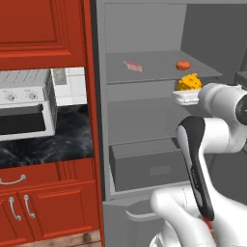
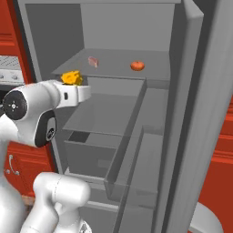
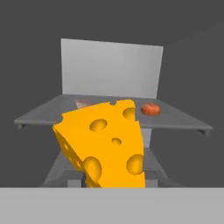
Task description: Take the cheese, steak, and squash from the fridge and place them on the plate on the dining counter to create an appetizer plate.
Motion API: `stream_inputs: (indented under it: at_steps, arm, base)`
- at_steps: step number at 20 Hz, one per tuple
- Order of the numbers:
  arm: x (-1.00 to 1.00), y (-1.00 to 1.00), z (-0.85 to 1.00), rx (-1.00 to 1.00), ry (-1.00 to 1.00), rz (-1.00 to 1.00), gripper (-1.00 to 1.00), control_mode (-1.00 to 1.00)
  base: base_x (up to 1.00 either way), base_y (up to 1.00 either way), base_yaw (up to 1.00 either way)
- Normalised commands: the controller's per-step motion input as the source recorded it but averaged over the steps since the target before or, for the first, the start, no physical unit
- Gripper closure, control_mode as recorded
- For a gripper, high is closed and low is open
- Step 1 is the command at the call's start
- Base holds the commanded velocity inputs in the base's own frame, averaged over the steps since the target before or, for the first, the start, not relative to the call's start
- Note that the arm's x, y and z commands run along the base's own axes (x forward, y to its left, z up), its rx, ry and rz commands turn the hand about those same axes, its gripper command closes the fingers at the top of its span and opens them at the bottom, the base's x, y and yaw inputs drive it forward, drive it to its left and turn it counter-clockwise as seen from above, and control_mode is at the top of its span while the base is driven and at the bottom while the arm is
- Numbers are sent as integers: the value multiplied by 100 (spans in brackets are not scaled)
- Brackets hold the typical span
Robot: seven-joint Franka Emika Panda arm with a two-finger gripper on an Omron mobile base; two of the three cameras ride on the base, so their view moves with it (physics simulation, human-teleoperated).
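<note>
The fridge stands open. My gripper is shut on the cheese, a yellow-orange holed wedge held upright just in front of the upper shelf's edge. The wedge looms large in the hand view and hides most of my fingers; it also sits atop the hand in the right base view. The steak, a flat pinkish slab, lies on the upper shelf at the back left. To its right on the same shelf is a small round orange-red squash. Both lie behind the cheese: steak, squash.
A boxy grey drawer sits low in the fridge. The open fridge door with its bins stands to the right. Left of the fridge are red cabinets, a white toaster oven and a black worktop.
</note>
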Motion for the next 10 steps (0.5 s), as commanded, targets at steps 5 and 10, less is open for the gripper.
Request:
stream_inputs:
  at_steps: [5,10]
  arm:
    - [-18,23,0,0,12,0,100,-100]
    - [-4,10,0,0,2,0,100,100]
  base:
    - [0,0,0]
    - [-17,7,0]
